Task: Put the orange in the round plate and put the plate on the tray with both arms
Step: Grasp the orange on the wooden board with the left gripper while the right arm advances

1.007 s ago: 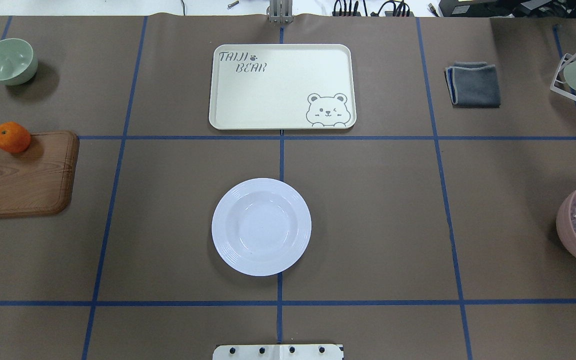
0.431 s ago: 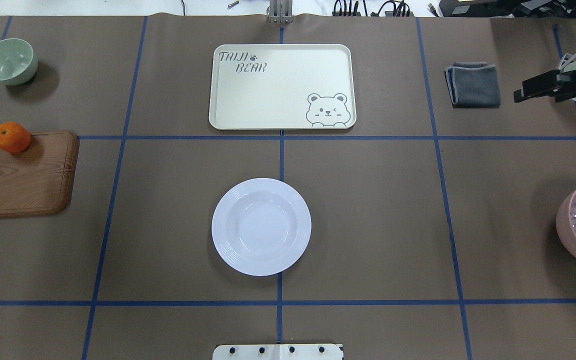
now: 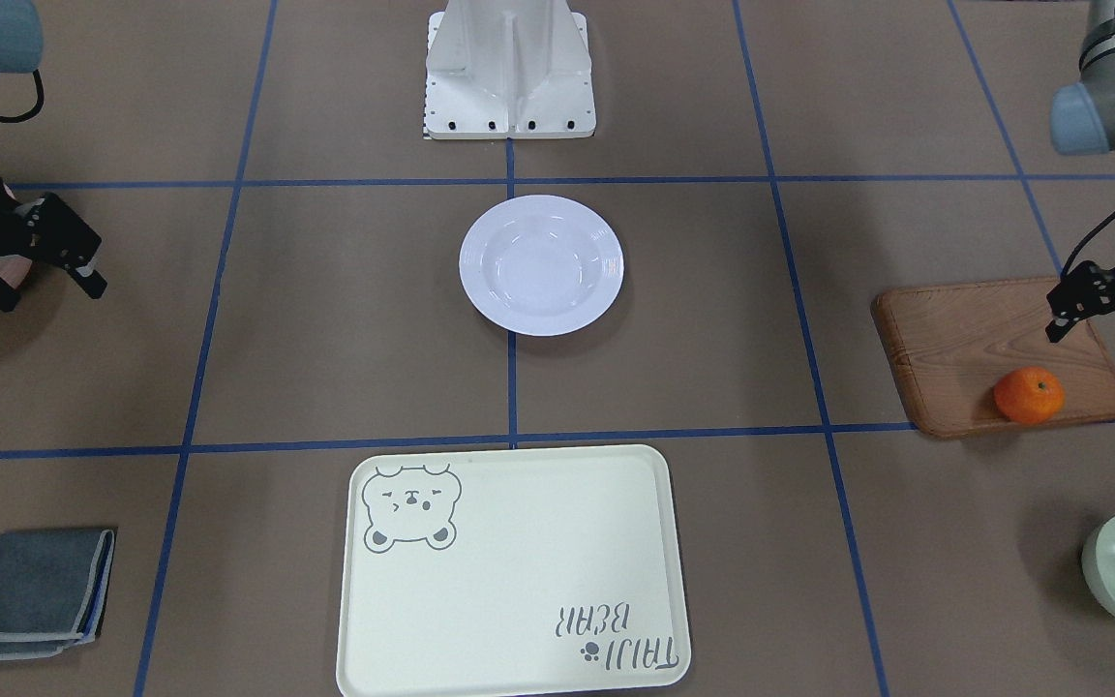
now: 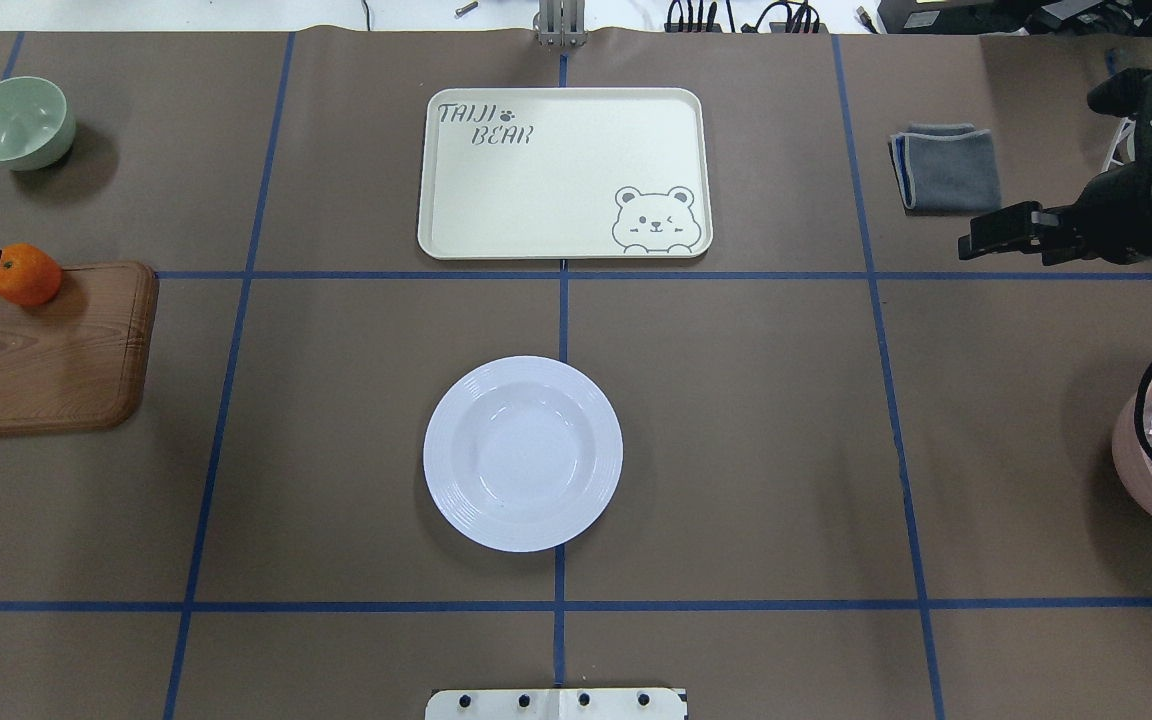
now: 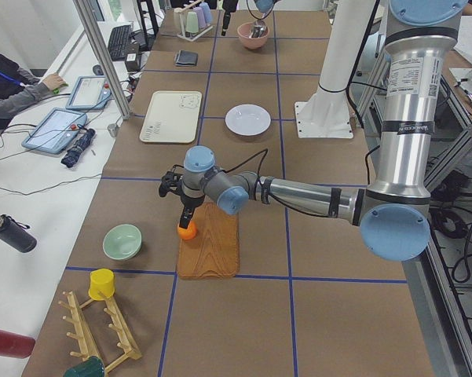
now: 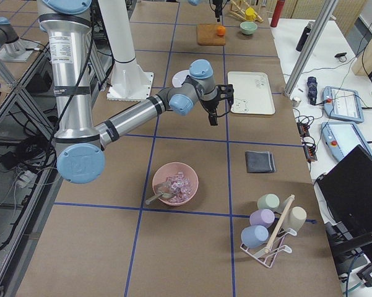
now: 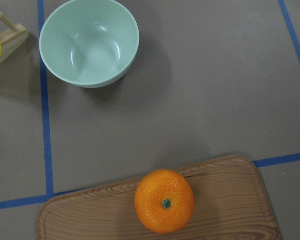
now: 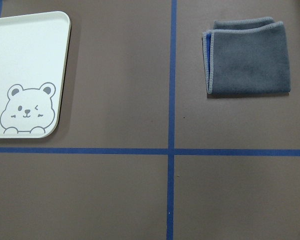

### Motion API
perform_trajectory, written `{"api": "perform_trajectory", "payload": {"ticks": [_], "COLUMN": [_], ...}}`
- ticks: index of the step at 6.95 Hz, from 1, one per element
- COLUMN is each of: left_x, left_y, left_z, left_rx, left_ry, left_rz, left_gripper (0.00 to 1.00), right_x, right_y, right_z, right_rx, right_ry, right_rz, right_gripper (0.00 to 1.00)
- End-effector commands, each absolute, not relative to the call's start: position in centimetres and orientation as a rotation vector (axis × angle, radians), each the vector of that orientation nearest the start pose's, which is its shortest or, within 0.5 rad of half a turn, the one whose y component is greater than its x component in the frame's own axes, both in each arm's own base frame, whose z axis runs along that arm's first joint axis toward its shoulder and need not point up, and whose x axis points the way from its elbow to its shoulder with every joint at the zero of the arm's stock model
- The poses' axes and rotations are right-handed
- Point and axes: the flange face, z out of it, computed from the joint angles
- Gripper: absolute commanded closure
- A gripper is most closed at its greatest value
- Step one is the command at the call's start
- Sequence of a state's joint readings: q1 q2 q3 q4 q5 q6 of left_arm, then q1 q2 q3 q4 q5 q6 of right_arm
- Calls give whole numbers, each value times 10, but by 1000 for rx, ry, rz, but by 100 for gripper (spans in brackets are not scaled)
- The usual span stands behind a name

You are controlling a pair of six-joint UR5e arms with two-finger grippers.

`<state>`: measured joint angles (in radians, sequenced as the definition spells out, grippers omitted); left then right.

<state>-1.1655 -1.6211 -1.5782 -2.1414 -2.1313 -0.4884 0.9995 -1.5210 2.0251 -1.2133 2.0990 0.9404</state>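
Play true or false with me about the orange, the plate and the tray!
1. The orange sits on the wooden board. True.
2. The orange is inside the round plate. False: nothing lies in the plate.
3. The plate stands on the tray. False: it stands on the table, apart from the tray.
4. The left tool is open and holds nothing. True.
5. The grey cloth lies folded on the table, apart from the tray. True.
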Motion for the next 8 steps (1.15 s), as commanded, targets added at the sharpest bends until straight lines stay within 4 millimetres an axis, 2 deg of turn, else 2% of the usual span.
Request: {"api": "perform_trajectory", "payload": {"ticks": [1, 2, 4, 6, 7, 8], "left_x": [166, 168, 193, 200, 200, 199], "left_y": [-549, -553, -563, -560, -559, -557], "left_z": [610, 614, 614, 620, 623, 627], "left_rx": [325, 315, 299, 286, 280, 275], "left_ry": [750, 747, 750, 748, 745, 743], "left_rz": [126, 122, 149, 160, 161, 159], "left_gripper": [1, 1, 1, 2, 9, 44], "right_x": [-205, -207, -207, -208, -211, -211], "right_y": [-454, -454, -454, -454, -453, -453], "right_z": [380, 380, 380, 382, 383, 383], "right_rx": [267, 267, 266, 273, 275, 277], "right_ry": [-927, -926, -926, -916, -910, -911], "right_rz": [109, 107, 106, 111, 108, 108], "right_gripper": [0, 0, 0, 0, 0, 0]}}
